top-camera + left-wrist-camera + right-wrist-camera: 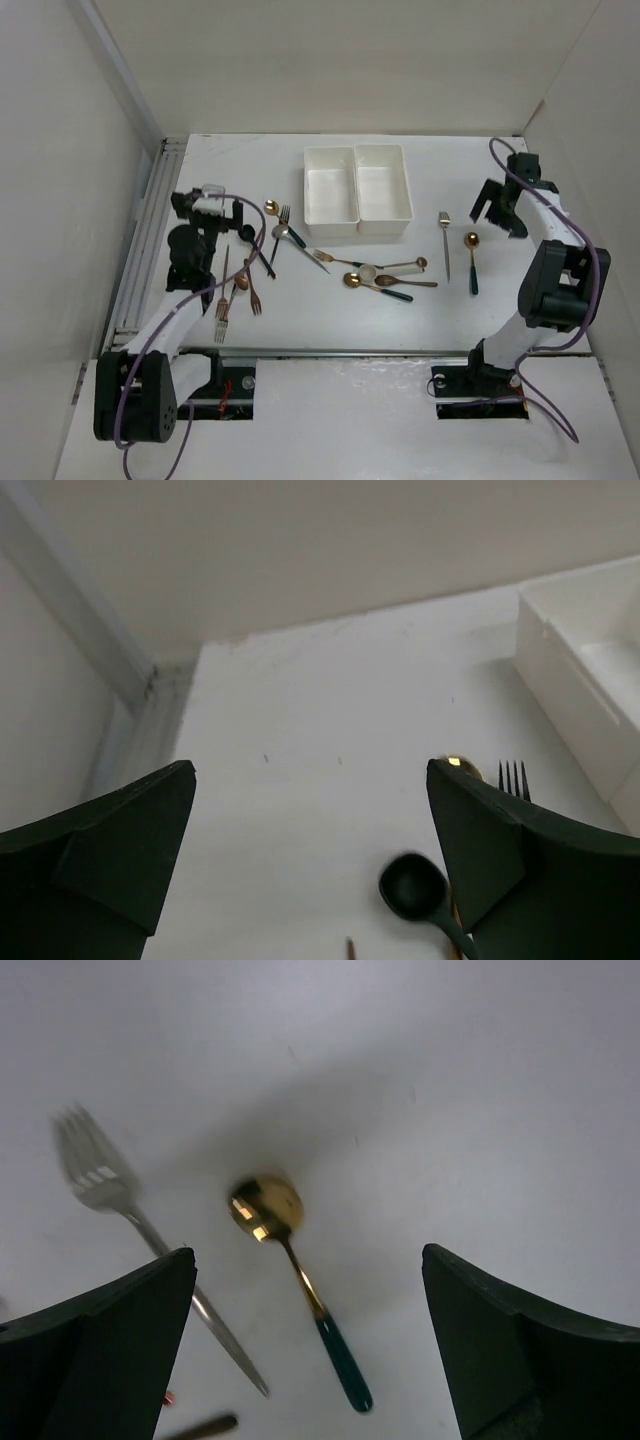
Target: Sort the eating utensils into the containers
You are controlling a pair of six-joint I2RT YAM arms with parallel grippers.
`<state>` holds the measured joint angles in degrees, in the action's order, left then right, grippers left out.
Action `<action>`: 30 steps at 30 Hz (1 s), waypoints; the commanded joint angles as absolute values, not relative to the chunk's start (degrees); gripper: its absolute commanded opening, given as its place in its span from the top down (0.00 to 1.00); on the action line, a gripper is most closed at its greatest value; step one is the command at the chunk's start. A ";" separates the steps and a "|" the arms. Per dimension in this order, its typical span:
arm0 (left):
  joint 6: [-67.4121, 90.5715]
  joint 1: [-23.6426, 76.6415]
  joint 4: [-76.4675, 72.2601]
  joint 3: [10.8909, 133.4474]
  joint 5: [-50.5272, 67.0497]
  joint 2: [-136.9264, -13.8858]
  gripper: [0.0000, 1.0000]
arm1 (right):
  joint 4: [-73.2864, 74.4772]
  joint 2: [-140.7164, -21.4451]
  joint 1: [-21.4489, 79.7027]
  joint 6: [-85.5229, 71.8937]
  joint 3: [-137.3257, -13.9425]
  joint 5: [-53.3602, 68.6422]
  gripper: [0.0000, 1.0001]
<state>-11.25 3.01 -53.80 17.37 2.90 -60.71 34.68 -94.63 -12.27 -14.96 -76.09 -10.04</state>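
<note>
Two joined white bins (357,190) stand at the back middle of the table; one bin's wall shows in the left wrist view (570,680). Several forks and spoons lie scattered in front of them. My left gripper (212,207) is open and empty, above a black spoon (415,888) near a gold spoon (455,764) and a fork (512,777). My right gripper (497,212) is open and empty, raised above a gold spoon with a dark green handle (298,1278) and a silver fork (130,1215). These lie at the right (471,258), (445,238).
A cluster of gold, copper and dark-handled utensils (385,277) lies at mid table. More forks and spoons (240,285) lie at the left, near my left arm. A rail (145,235) runs along the left edge. White walls enclose the table.
</note>
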 commanded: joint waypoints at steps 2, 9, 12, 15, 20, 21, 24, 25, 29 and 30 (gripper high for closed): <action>-27.51 2.90 -31.66 31.62 8.28 -60.89 0.00 | 48.60 -91.49 -12.30 -15.73 -69.45 -10.20 0.03; -24.17 2.90 -14.58 48.25 3.85 -73.83 0.00 | 49.13 -100.18 -12.30 -13.89 -68.73 -8.88 0.20; -20.32 2.90 -17.05 45.35 5.27 -71.90 0.00 | 48.61 -102.66 -12.30 -12.66 -68.73 -6.08 0.30; -14.78 2.90 -16.52 45.35 5.27 -71.89 0.00 | 48.60 -104.24 -12.30 -12.66 -68.73 -6.59 0.32; -11.43 2.90 -15.13 45.35 6.58 -71.89 0.00 | 48.60 -108.62 -11.26 -12.13 -68.20 -6.77 0.54; -11.43 2.90 -14.16 45.35 7.11 -71.89 0.00 | 48.60 -109.85 -10.29 -12.13 -68.20 -6.25 0.69; -11.43 2.90 -11.79 46.40 11.15 -72.42 0.00 | 47.38 -110.91 -9.23 -12.13 -68.20 -7.29 0.93; -12.03 2.90 -10.04 46.41 12.55 -72.42 0.00 | 47.37 -110.92 -8.71 -12.13 -68.20 -7.82 1.00; -12.74 2.90 -7.04 46.41 16.52 -72.42 0.00 | 47.90 -109.08 -8.70 -12.83 -70.31 -10.28 1.00; -9.79 2.90 -7.03 46.41 16.52 -72.42 0.05 | 47.90 -108.12 -7.92 -12.83 -71.62 -13.42 1.00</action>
